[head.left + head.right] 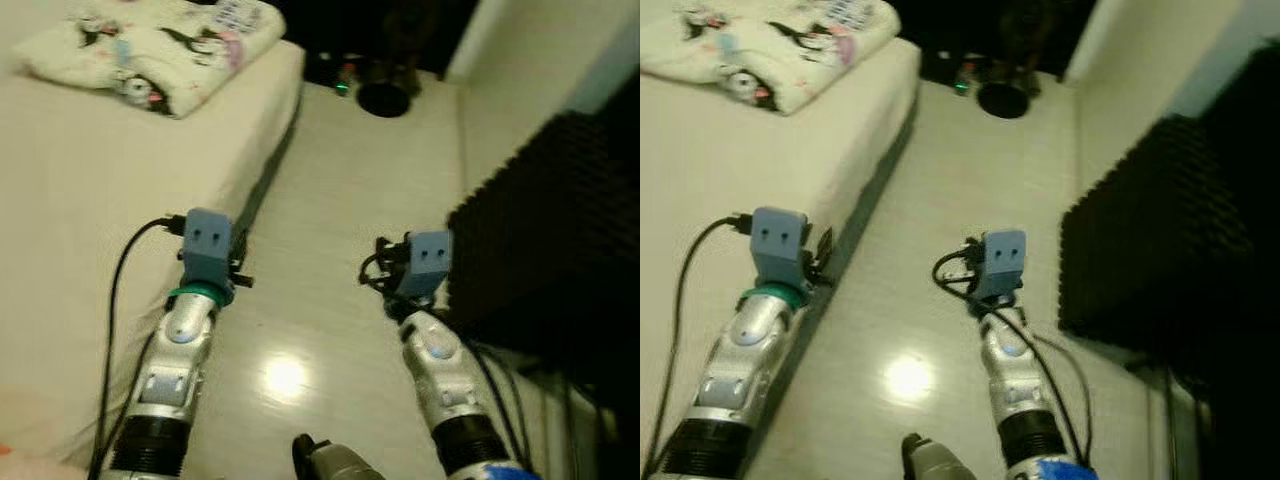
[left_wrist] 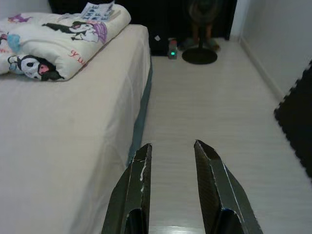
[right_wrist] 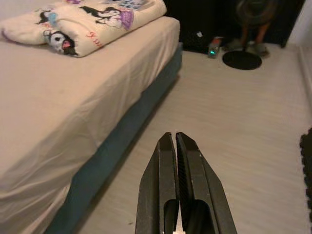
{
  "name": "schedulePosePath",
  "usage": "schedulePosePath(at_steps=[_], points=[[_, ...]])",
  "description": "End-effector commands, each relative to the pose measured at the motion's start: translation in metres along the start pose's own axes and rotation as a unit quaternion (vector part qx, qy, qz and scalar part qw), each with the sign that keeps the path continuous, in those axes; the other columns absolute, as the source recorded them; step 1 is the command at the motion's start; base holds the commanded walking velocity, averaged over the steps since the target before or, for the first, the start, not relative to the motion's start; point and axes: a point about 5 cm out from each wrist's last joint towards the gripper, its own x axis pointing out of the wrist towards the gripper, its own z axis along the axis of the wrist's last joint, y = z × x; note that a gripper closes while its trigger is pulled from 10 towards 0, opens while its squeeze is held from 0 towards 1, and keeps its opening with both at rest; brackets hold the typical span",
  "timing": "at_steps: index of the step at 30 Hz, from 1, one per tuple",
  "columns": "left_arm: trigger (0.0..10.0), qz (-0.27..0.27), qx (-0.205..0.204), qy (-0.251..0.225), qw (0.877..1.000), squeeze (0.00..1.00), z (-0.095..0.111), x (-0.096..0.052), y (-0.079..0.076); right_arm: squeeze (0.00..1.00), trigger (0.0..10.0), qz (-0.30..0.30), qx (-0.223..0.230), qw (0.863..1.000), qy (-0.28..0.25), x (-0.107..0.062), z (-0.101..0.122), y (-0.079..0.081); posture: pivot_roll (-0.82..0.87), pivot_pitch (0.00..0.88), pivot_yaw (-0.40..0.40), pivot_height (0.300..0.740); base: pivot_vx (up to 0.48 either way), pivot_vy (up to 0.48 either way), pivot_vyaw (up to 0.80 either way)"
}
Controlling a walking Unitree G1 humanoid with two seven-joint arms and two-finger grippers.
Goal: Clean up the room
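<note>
Silver robot arms are reaching forward and down over a pale wood-look floor (image 1: 340,230), seen from the head camera. Nearest, the left gripper (image 2: 171,161) is hovering beside the bed's edge with its two long black fingers spread apart and nothing between them. The right gripper (image 3: 175,146) is hanging over bare floor with its fingers pressed together, holding nothing. On the robot's left, a low bed with a cream fitted sheet (image 2: 63,126) and a teal base is running away from the camera, and the left arm is lying just beside its long edge. On the robot's right, a black ridged foam mat (image 1: 550,230) is standing against the white wall. Farther back, a folded white quilt printed with cartoon characters (image 1: 160,45) is lying on the far end of the bed, touching the sheet. Beyond the foot of the bed, a standing fan with a round black base (image 2: 200,54) is sitting on the floor against a dark background, and just beside it a small device is showing a green light (image 2: 172,52).
</note>
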Motion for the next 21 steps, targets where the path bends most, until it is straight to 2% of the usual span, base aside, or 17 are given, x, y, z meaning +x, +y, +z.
schedulePosePath(at_steps=[1, 21], points=[[10.0, -0.006, -0.007, 0.012, 1.0, 0.0, -0.0057, -0.0009, -0.0047, 0.0, 10.0, -0.013, 0.004, 1.0, 0.01, -0.0043, -0.0053, -0.0071, -0.04, 0.081, -0.021, 0.74, 0.0, 0.0, -0.77], [10.0, -0.008, 0.002, 0.015, 1.0, 0.0, -0.0086, -0.0001, -0.0018, 0.0, 10.0, -0.014, 0.002, 1.0, 0.01, -0.0022, -0.0053, -0.0064, -0.04, 0.076, -0.003, 0.74, 0.0, 0.0, -0.78]])
